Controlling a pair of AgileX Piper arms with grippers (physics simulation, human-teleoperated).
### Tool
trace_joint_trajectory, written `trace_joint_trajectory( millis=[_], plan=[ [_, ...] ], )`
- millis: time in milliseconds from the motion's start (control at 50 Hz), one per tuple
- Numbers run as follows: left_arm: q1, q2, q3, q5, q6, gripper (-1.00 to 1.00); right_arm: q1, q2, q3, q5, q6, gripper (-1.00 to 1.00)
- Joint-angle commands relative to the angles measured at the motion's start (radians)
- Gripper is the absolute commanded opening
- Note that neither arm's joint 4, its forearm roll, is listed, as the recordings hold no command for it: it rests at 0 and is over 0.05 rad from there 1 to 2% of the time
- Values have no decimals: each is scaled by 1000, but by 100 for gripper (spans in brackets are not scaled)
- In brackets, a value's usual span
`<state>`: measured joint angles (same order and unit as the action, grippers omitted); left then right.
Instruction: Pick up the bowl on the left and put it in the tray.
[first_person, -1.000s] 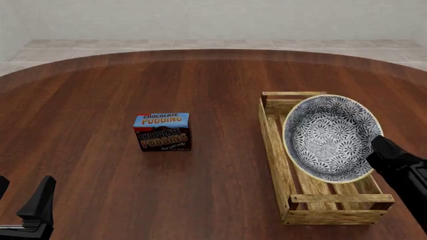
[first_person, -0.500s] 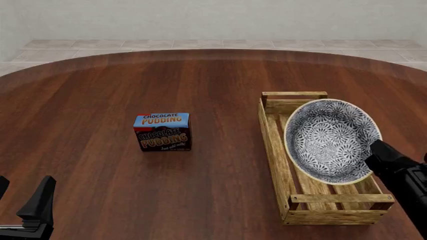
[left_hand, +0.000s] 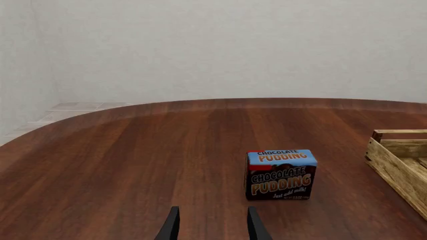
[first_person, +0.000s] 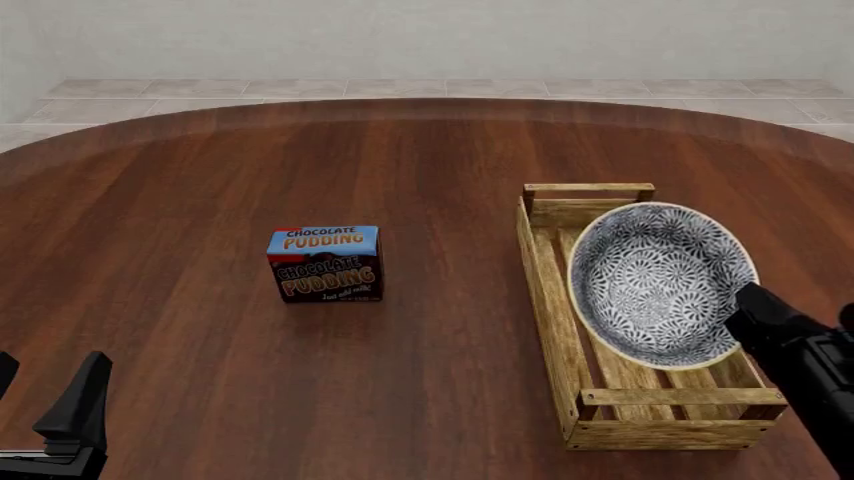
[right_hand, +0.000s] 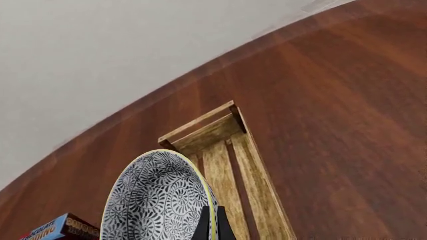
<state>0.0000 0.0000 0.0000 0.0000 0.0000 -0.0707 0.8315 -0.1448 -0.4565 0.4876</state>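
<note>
The bowl (first_person: 661, 282), blue-grey floral inside with a cream rim, hangs tilted over the middle of the tray (first_person: 550, 290), a long light-wood slatted crate on the table's right. My right gripper (first_person: 742, 306) is shut on the bowl's near right rim. In the right wrist view the bowl (right_hand: 160, 200) stands on edge, its rim pinched between the two fingers (right_hand: 203, 226), with the tray (right_hand: 223, 150) beyond it. My left gripper (first_person: 47, 395) rests low at the near left corner, open and empty; its fingertips (left_hand: 172, 226) show apart in the left wrist view.
A chocolate pudding box (first_person: 326, 263) stands on the dark wood table left of centre, well apart from the tray; it shows too in the left wrist view, pudding box (left_hand: 280, 174). The table's curved far edge meets a tiled floor and a pale wall.
The bowl has sunk a little lower and toward the tray's middle, with my right gripper still shut on its rim. The left arm has not moved.
</note>
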Motion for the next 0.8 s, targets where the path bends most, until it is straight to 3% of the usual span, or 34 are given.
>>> trace_joint_trajectory(
  millis=[20,320,440,800],
  plan=[
    [0,0,0,0,0,100,2,31,-3,-30,2,-100],
    [0,0,0,0,0,100,-10,80,-3,-69,-6,-100],
    [0,0,0,0,0,100,-38,100,-8,-83,-37,-100],
    [0,0,0,0,0,100,-37,162,-3,-131,-37,-100]
  ],
)
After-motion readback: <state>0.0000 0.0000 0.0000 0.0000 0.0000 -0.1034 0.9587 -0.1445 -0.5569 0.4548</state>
